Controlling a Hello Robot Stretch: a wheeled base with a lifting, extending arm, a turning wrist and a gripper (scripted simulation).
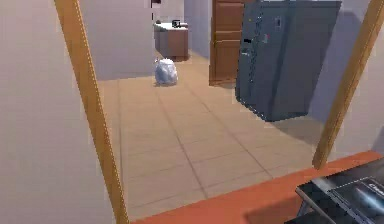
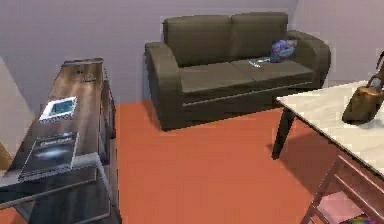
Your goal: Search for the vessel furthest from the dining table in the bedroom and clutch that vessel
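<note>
tiled floor (image 1: pixel 190 135) lies open between door frame (image 1: pixel 92 110) and dark fridge (image 1: pixel 285 55); cannot tell tool's state.

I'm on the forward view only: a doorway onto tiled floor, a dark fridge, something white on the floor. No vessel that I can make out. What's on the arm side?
Observer: A dark sofa stands against the far wall, across red floor, with a blue rounded thing on its seat toward the arm side view's right.
Operator: Any table out there?
Observer: Yes. A light-topped table comes in at the arm side view's right, and a brown object stands on it near the edge of the picture. I can't tell whether it is a vessel.
</note>
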